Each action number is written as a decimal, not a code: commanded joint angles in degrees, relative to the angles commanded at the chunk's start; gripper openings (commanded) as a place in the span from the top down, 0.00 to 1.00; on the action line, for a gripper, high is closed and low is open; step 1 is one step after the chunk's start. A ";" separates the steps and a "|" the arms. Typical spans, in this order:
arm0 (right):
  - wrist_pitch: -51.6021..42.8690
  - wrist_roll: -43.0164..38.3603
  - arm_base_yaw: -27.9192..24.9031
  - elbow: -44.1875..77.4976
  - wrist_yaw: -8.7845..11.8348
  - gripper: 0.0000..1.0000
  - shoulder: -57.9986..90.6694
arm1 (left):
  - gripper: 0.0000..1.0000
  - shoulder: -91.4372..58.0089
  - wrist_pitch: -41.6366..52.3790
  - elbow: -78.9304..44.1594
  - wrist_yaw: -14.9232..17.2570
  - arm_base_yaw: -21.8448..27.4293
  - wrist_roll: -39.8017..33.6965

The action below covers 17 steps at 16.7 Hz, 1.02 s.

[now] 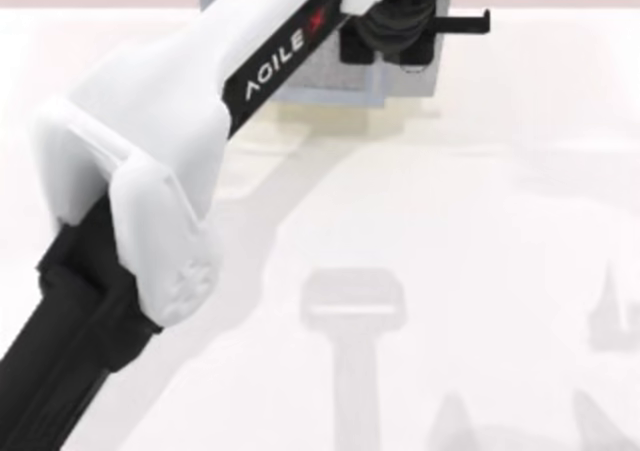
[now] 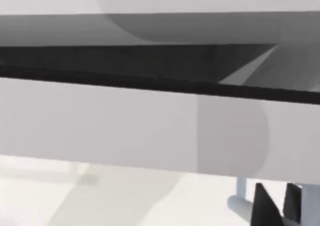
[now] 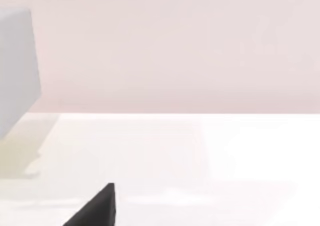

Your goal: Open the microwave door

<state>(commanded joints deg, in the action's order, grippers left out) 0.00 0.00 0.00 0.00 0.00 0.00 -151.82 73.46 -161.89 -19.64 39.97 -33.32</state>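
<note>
The light-grey microwave point(image 1: 325, 83) stands at the table's far edge, mostly covered by my left arm point(image 1: 170, 141), which reaches over it from the near left. In the left wrist view the microwave door point(image 2: 125, 126) fills the picture as a flat grey panel. A dark gap point(image 2: 150, 65) runs along its edge, with the shaded interior behind it. My left gripper point(image 2: 281, 195) is at the door's pale handle bar point(image 2: 236, 206), its two dark fingers close together around it. Of my right gripper only one dark fingertip point(image 3: 102, 208) shows, away from the microwave's corner point(image 3: 15, 70).
A thin dark bar point(image 1: 466, 21) sticks out rightward from the left gripper's body point(image 1: 390, 31) past the microwave's side. Grey shadows of the arms point(image 1: 352, 311) lie on the pale table point(image 1: 480, 221). A pinkish wall point(image 3: 175, 45) rises behind the table.
</note>
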 joint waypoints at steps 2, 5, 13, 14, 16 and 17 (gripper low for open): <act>0.00 0.00 0.00 0.00 0.00 0.00 0.00 | 1.00 -1.18 3.53 -3.38 1.39 -0.44 -0.62; 0.00 0.00 0.00 0.00 0.00 0.00 0.00 | 1.00 -1.54 4.58 -4.39 1.84 -0.59 -0.81; 0.00 0.00 0.00 0.00 0.00 0.00 0.00 | 1.00 -1.54 4.58 -4.39 1.84 -0.59 -0.81; 0.00 0.00 0.00 0.00 0.00 0.00 0.00 | 1.00 -1.54 4.58 -4.39 1.84 -0.59 -0.81; 0.00 0.00 0.00 0.00 0.00 0.00 0.00 | 1.00 -1.54 4.58 -4.39 1.84 -0.59 -0.81; 0.00 0.00 0.00 0.00 0.00 0.00 0.00 | 1.00 -1.54 4.58 -4.39 1.84 -0.59 -0.81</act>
<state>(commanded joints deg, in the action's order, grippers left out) 0.00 0.00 0.00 0.00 0.00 0.00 -153.36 78.04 -166.29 -17.80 39.38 -34.13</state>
